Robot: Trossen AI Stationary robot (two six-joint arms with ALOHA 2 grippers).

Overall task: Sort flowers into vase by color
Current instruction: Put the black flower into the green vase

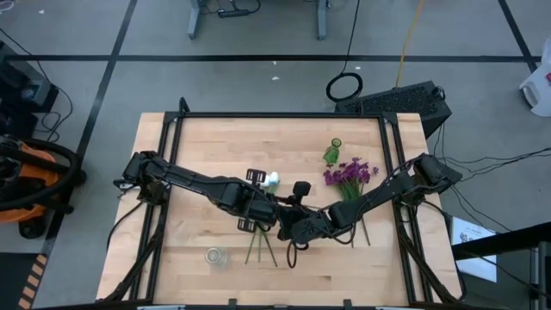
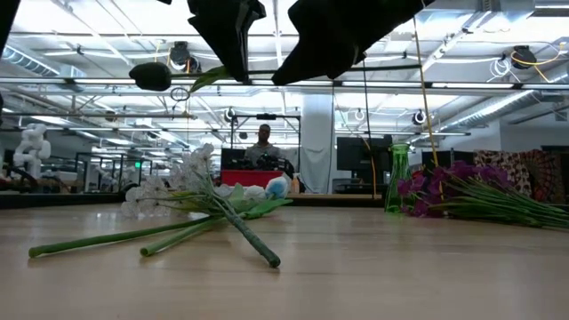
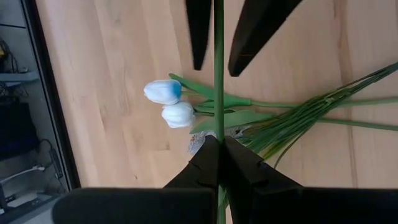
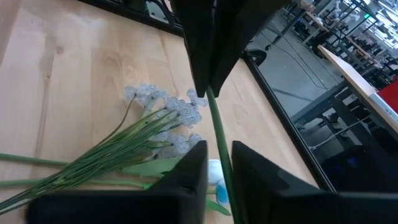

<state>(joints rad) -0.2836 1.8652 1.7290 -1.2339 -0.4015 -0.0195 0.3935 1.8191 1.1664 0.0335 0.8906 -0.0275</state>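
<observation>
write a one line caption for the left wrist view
Left gripper shut on a green stem above two white tulips.

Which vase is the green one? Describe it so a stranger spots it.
Start at the table's right half. Beside the purple flowers stands the green vase, upright; the other vase is clear, near the front left.

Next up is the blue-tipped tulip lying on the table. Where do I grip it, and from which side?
Grip the blue-tipped tulip on its bare stem past the leaves, hand coming straight down, fingers astride it. It lies flat on the table, the bud looks soft, and the pale sprig crowds it.
</observation>
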